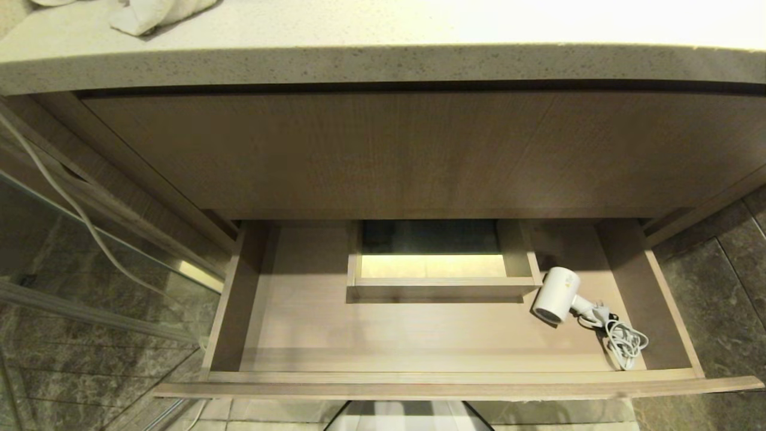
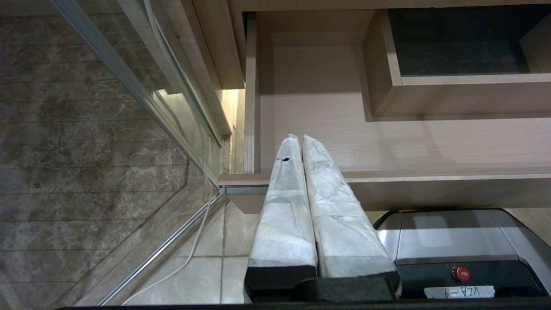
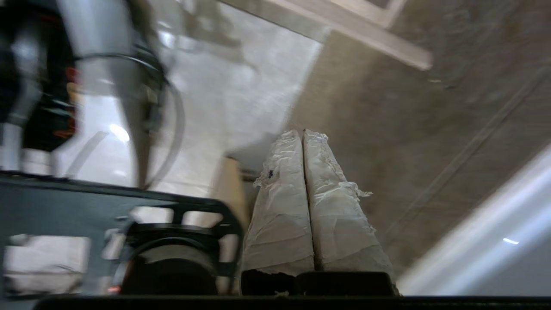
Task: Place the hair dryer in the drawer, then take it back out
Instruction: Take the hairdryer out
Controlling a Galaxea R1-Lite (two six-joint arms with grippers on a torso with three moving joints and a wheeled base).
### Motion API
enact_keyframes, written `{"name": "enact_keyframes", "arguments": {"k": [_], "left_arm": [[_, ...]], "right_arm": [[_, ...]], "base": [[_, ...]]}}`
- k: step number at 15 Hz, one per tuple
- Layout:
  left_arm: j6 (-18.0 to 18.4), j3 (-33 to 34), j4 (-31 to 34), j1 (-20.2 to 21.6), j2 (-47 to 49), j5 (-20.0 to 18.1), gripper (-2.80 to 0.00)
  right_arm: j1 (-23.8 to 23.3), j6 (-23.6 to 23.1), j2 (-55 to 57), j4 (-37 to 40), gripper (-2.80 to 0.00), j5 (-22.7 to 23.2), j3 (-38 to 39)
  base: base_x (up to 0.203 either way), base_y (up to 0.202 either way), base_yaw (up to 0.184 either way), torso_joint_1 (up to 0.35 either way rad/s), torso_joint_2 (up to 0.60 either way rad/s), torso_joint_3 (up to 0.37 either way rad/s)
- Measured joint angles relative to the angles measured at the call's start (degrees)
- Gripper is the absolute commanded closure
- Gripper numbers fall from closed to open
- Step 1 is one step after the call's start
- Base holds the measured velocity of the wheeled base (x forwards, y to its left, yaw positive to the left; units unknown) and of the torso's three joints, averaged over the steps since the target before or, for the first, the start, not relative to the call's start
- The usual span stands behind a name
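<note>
the hair dryer (image 1: 556,294) lies in the open drawer (image 1: 455,377), just right of the boxed cut-out (image 1: 440,286), cord (image 1: 625,342) coiled beside it. it looks light, rigid and smooth; grip the handle, not the loose cord. left gripper (image 2: 298,138) and right gripper (image 3: 301,133) both have fingers pressed together, empty.

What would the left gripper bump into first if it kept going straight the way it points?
Probably the drawer. The left gripper, shut and empty, points over the front edge toward the bare wooden floor inside. It would likely touch there, beside the boxed cut-out, though depth is hard to judge.
</note>
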State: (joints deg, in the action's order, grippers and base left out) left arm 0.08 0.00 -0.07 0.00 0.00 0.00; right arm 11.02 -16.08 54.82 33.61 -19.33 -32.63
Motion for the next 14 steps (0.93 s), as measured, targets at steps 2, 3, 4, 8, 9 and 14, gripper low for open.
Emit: {"name": "enact_keyframes", "arguments": {"k": [2, 3, 4, 8, 9, 14], "left_arm": [[0.02, 0.00, 0.00, 0.00, 0.00, -0.01, 0.00], [0.02, 0.00, 0.00, 0.00, 0.00, 0.00, 0.00], [-0.01, 0.00, 0.00, 0.00, 0.00, 0.00, 0.00], [0.01, 0.00, 0.00, 0.00, 0.00, 0.00, 0.00], [0.02, 0.00, 0.01, 0.00, 0.00, 0.00, 0.00], [0.02, 0.00, -0.01, 0.00, 0.00, 0.00, 0.00]], "right_arm": [[0.77, -0.56, 5.72, 0.15, 0.00, -3.35, -3.39], [1.13, -0.70, 9.06, 0.15, 0.00, -4.09, -4.92], [1.43, -0.76, 12.43, 0.09, 0.00, -4.40, -6.22], [2.01, -0.92, 25.72, -1.32, -2.80, -4.51, -9.98], [2.12, -0.89, 29.25, -2.57, -2.80, -4.43, -10.82], [1.77, -1.03, 43.56, -10.39, -2.80, -4.28, -13.05]], "base": [[0.000, 0.000, 0.000, 0.000, 0.00, 0.000], [0.000, 0.000, 0.000, 0.000, 0.00, 0.000], [0.000, 0.000, 0.000, 0.000, 0.00, 0.000], [0.000, 0.000, 0.000, 0.000, 0.00, 0.000], [0.000, 0.000, 0.000, 0.000, 0.00, 0.000], [0.000, 0.000, 0.000, 0.000, 0.00, 0.000]]}}
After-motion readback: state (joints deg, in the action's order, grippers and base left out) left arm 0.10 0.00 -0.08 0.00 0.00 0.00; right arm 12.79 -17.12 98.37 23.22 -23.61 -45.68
